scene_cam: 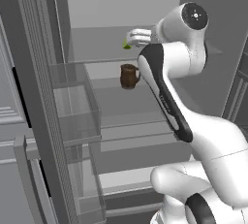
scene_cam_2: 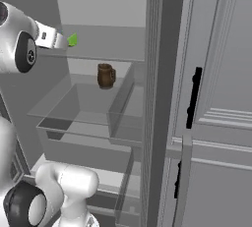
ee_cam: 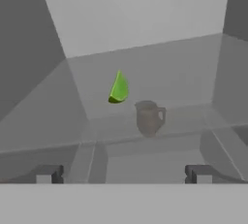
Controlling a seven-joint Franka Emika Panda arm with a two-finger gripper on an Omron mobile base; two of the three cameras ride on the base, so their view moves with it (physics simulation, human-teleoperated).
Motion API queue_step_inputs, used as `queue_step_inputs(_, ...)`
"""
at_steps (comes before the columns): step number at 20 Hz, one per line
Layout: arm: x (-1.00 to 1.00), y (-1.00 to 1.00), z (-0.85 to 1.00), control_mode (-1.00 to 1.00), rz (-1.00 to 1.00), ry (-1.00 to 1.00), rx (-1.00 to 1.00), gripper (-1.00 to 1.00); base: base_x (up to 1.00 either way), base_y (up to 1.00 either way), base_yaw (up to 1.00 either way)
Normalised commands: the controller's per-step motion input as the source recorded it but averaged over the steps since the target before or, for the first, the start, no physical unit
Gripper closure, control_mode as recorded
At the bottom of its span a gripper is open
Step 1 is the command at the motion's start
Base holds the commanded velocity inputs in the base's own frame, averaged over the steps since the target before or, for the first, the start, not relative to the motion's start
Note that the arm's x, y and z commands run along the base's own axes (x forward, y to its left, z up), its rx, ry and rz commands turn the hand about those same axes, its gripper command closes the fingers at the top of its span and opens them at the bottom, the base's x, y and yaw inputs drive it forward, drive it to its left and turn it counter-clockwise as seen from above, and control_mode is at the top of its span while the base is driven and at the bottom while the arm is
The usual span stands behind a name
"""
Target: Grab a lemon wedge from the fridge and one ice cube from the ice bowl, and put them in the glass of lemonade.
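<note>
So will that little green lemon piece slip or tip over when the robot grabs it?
The lemon wedge rests on its broad side, point up, on the glass shelf, so a nudge probably wouldn't topple it. Its sides taper, so it might squirt out of a pinch. It looks tiny, likely very light.

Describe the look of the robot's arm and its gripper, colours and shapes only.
The arm is glossy white with rounded, bulbous links, a long black strip down one link and dark round caps at its joints. The gripper has a white boxy hand and two small, dark grey, square-tipped fingers. No cables are in view.
</note>
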Motion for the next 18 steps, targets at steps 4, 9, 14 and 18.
queue_step_inputs(4,0.01,0.11,0.28,-1.00,0.11,0.47,-0.17,-1.00,0.00,0.00,0.00)
queue_step_inputs(9,0.32,0.00,-0.71,-1.00,0.00,0.11,-0.01,-1.00,0.00,0.00,0.00)
queue_step_inputs(14,0.96,0.00,-0.64,-1.00,0.00,-0.05,0.00,-1.00,0.00,0.00,0.00)
queue_step_inputs(18,1.00,0.11,0.07,-1.00,0.00,-0.01,0.00,-1.00,0.00,0.00,0.00)
